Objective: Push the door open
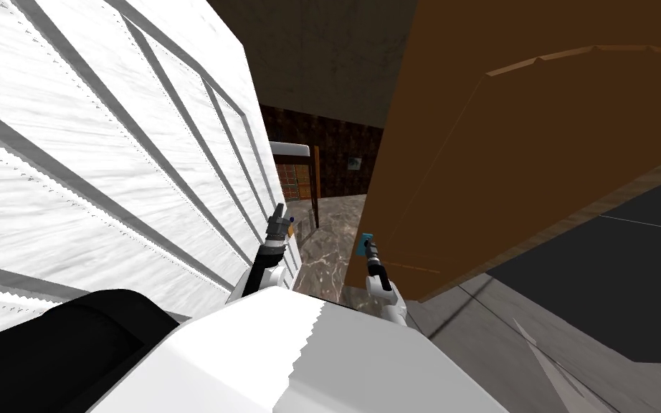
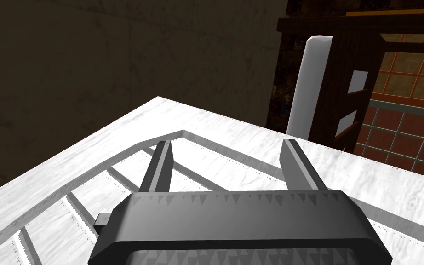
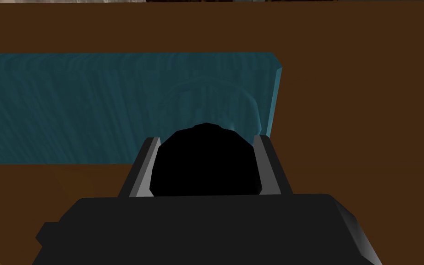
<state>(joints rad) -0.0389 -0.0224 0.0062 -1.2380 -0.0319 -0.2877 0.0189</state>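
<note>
On upright, ajar brown door [image 1: 537, 158] | right tool [image 3: 206, 138] clamps black knob [image 3: 204, 161] (teal plate [image 3: 91, 106] behind) | left tool [image 2: 227, 141] released

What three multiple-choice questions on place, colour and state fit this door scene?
1. Where is the right end effector? A: at the black round knob on the brown door. B: on the floor. C: at a window.
2. What colour is the rectangular plate behind that knob? A: red. B: teal. C: yellow.
3. How is the left end effector? A: shut on a cup. B: shut empty. C: open.
Key: 1 A, fingers press the knob's sides; 2 B, right wrist view shows teal; 3 C, fingers stand well apart.
</note>
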